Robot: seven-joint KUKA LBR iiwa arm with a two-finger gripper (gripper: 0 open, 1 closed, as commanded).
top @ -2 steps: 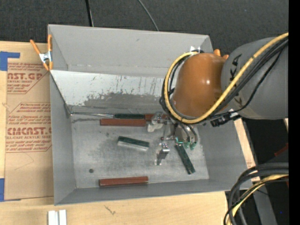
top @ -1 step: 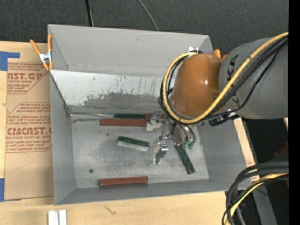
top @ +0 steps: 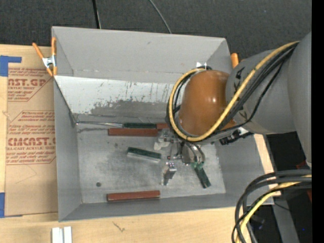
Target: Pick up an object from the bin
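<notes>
Bin (top: 136, 54) of grey metal, seen from above in the camera view, holds seven loose things lying flat on its floor.

There are three reddish-brown bars, one partly hidden behind the arm. The back brown bar (top: 132, 131) lies along the foot of the rear wall, and the front brown bar (top: 132, 196) lies near the front wall, well apart from the first.

There are three dark green strips. The back green strip (top: 140, 126) lies just behind the back brown bar. The middle green strip (top: 144, 154), with a silvery edge, lies tilted near the floor's centre. The right green strip (top: 203, 176) lies slanted towards the right wall.

One small pale piece (top: 161, 144) lies beside the arm's wrist.

The gripper (top: 169, 172) hangs low under the orange cover (top: 202, 103), between the middle green strip and the right green strip and near both. Whether the claw is spread or pressed together cannot be told.
</notes>
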